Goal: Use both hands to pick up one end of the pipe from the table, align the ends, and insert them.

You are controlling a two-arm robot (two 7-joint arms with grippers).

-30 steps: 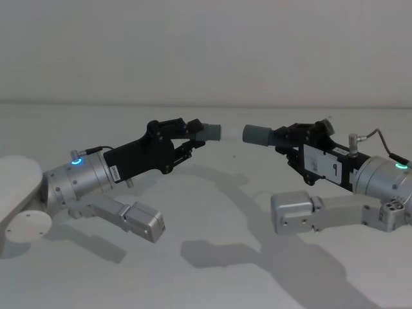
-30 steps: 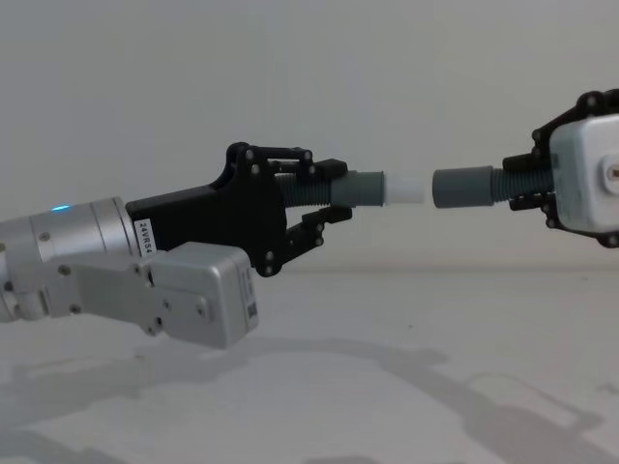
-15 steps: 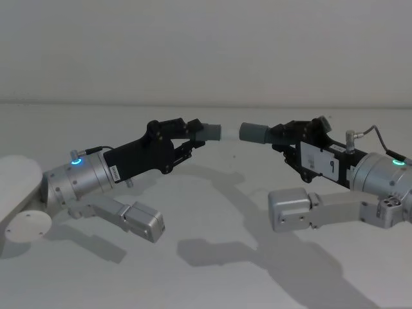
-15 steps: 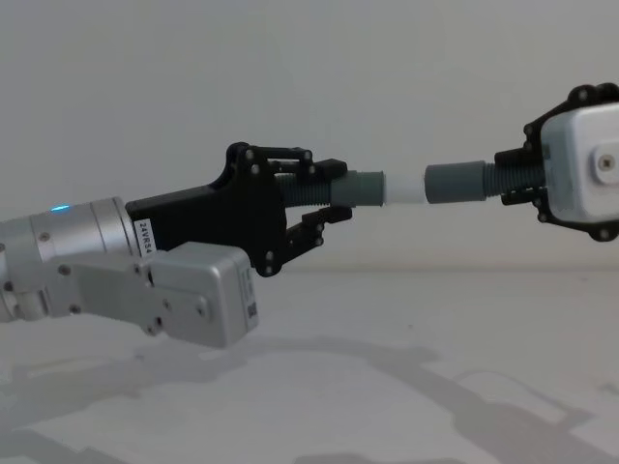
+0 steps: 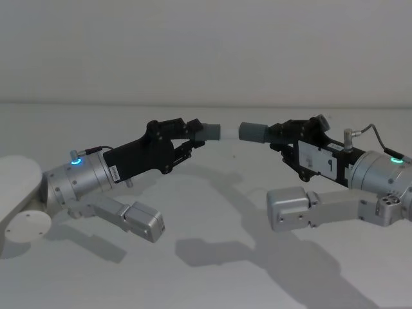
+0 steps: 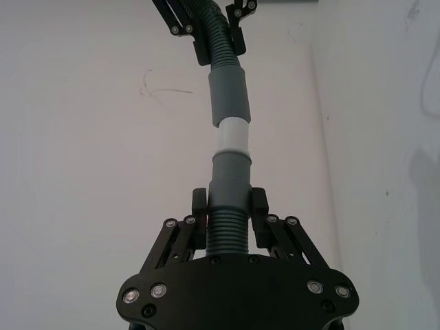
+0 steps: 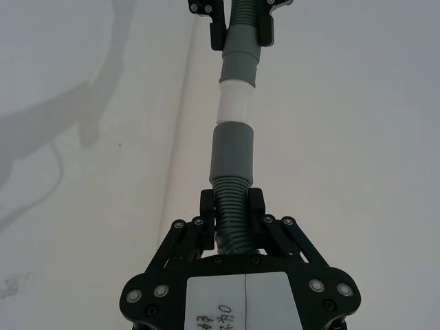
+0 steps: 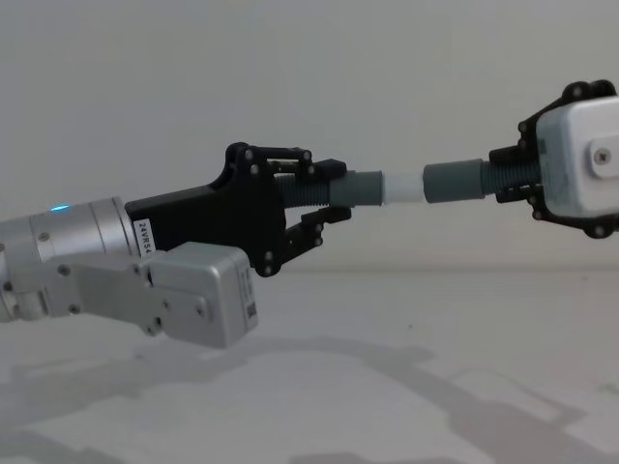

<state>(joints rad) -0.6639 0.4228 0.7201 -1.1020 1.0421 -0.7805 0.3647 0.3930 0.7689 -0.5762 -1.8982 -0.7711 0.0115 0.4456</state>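
Both ends of the pipe are held in the air above the table (image 5: 212, 277). My left gripper (image 5: 195, 135) (image 8: 331, 190) (image 6: 228, 210) is shut on the corrugated hose just behind the grey cuff (image 8: 366, 188) with the white tip (image 5: 226, 132) (image 8: 402, 188) (image 6: 232, 135). My right gripper (image 5: 280, 133) (image 8: 509, 180) (image 7: 232, 206) is shut on the hose behind the darker hollow cuff (image 5: 252, 132) (image 8: 453, 182) (image 7: 232, 155). The two cuffs lie in one line. The white tip's end meets the hollow cuff's mouth; how far in it sits I cannot tell. The hose's middle is hidden.
A white round link of my left arm is at the left edge of the head view. The arms' silver wrist cameras sit on brackets beside the grippers. A plain wall (image 5: 206, 51) rises behind the table.
The right gripper has moved left with the hollow cuff, closing the gap to the white tip. The left gripper has stayed still.
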